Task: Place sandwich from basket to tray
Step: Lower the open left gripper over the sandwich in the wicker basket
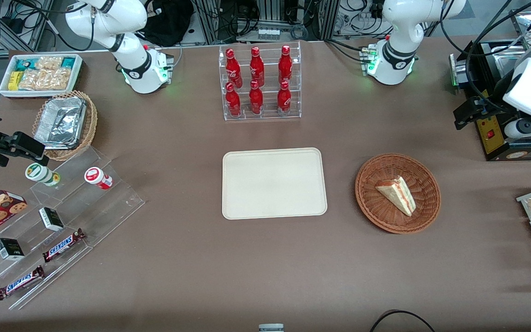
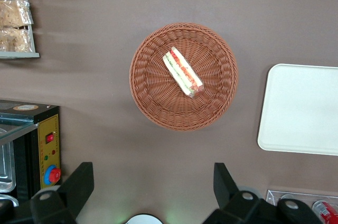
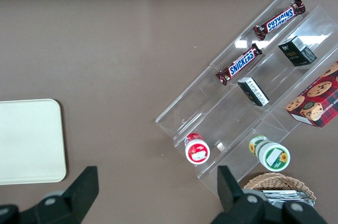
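1. Front view: the sandwich [image 1: 397, 194] lies in the basket [image 1: 371, 210] on the brown bench [image 1: 265, 267], its long axis running diagonally. Its narrow tip points toward the camera and the working arm's end. The cream tray [image 1: 274, 182] sits beside the basket, apart from it, toward the parked arm's end. The claw [image 1: 470, 113] hangs high near the working arm's end, well apart from the basket.

2. Left wrist view: the claw [image 2: 153, 187] is spread wide with nothing in its grasp; its fingers [image 2: 79, 184] frame bare bench. The sandwich [image 2: 182, 72] lies slantwise inside the basket [image 2: 153, 105], filling edge up. Most of the tray [image 2: 301, 110] shows.

3. Right wrist view: the tray [image 3: 29, 142] lies on the bench [image 3: 121, 49].
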### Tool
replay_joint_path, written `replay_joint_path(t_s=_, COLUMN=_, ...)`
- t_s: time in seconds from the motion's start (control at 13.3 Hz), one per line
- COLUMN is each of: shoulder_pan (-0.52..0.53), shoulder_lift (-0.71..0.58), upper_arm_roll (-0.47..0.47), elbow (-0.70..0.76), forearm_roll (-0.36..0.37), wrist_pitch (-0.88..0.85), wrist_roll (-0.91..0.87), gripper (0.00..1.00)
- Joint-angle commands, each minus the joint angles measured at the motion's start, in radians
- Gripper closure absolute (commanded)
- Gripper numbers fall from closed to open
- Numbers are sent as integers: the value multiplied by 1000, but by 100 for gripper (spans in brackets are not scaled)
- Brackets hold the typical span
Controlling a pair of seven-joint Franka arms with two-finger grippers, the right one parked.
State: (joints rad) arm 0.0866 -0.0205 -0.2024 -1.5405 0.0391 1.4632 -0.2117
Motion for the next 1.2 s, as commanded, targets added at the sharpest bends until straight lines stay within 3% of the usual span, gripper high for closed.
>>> replay_joint_path(t_s=0.0, shoulder_pan=13, shoulder_lift=5, upper_arm_roll=-9, elbow=14, forearm_roll=16, wrist_pitch=-10, wrist_roll=18, gripper=0)
replay_joint_path(t_s=0.3, shoulder_pan=13, shoulder_lift=36, upper_arm_roll=-12, elbow=-68, forearm_roll=13, wrist_pitch=8, wrist_roll=0, gripper=0)
replay_joint_path(t_s=0.45, shoulder_pan=6, shoulder_lift=91, upper_arm_roll=-17, elbow=-148, forearm_roll=13, wrist_pitch=121, wrist_roll=-47, gripper=0)
replay_joint_path(t_s=0.68, shoulder_pan=4, shoulder_lift=114, upper_arm_roll=-29, elbow=-335, forearm_roll=15, wrist_pitch=406, wrist_roll=-151, gripper=0)
replay_joint_path(t_s=0.98, shoulder_pan=4, shoulder_lift=160, upper_arm_roll=-31, elbow=-579, forearm_roll=15, wrist_pitch=861, wrist_roll=-541, gripper=0)
replay_joint_path(t_s=1.13, shoulder_pan=4, shoulder_lift=178, upper_arm_roll=-32, elbow=-644, forearm_roll=15, wrist_pitch=965, wrist_roll=-575, gripper=0)
